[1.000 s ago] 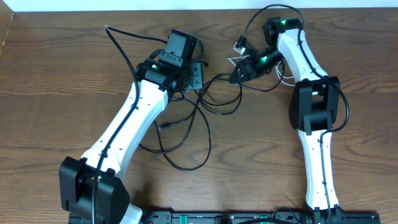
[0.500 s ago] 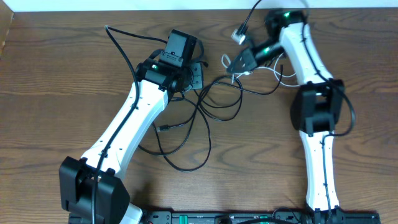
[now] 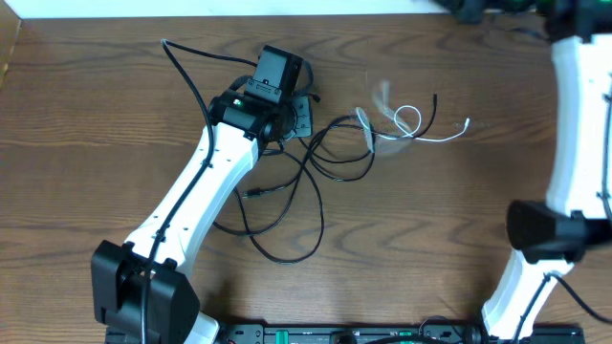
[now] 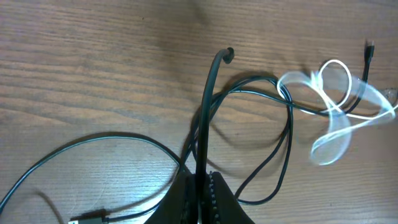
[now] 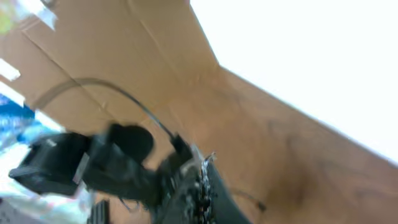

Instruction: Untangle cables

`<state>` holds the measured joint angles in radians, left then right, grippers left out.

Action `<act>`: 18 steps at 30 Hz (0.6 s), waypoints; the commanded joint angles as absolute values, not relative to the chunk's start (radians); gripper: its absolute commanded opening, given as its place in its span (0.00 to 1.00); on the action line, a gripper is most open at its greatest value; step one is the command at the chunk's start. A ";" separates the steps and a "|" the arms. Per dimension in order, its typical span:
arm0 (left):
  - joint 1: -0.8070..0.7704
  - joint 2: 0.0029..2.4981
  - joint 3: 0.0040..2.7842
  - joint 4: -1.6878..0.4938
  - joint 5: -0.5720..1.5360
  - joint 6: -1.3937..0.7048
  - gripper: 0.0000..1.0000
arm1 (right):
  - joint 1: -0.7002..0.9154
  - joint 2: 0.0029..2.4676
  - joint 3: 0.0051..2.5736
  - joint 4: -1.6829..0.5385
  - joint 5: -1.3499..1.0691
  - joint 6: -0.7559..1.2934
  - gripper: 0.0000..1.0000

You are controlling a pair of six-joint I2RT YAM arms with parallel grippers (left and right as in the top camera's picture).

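Observation:
Several long black cables (image 3: 316, 172) lie looped together on the wooden table, just right of my left gripper (image 3: 304, 117). In the left wrist view, that gripper (image 4: 200, 177) is shut on one black cable (image 4: 208, 106), which rises from between the jaws. The thin white cable (image 3: 421, 132) lies curled to the right of the black loops, one end crossing them; it looks blurred (image 4: 329, 118). My right arm (image 3: 574, 115) stands far off at the right and reaches to the top edge. My right gripper (image 5: 199, 180) has its jaws together, blurred, facing away from the cables.
A small plug end (image 3: 253, 194) lies beside the left forearm. The table's far edge (image 3: 287, 14) runs along the top. The right wrist view shows brown cardboard (image 5: 124, 50) and a bright white area beyond the table.
The right arm has swung up and away to the far right, off the cables. The white cable now lies spread out to the right of the black loops. The left arm has not moved.

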<state>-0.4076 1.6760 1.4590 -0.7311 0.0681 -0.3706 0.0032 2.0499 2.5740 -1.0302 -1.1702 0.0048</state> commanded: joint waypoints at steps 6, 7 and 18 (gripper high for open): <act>-0.406 1.684 1.456 -0.733 0.051 -0.380 0.08 | -0.119 2.004 2.574 -0.891 -1.237 0.350 0.01; -0.406 1.685 1.456 -0.733 0.051 -0.380 0.07 | -0.123 2.008 2.572 -0.928 -1.232 0.329 0.01; -0.406 1.687 1.456 -0.743 0.089 -0.380 0.39 | -0.043 2.070 2.568 -1.389 -0.749 0.005 0.57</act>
<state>-0.4076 1.6760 1.4590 -0.7387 0.0700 -0.3805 -0.0837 2.0254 2.5702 -1.3502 -0.9321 0.1196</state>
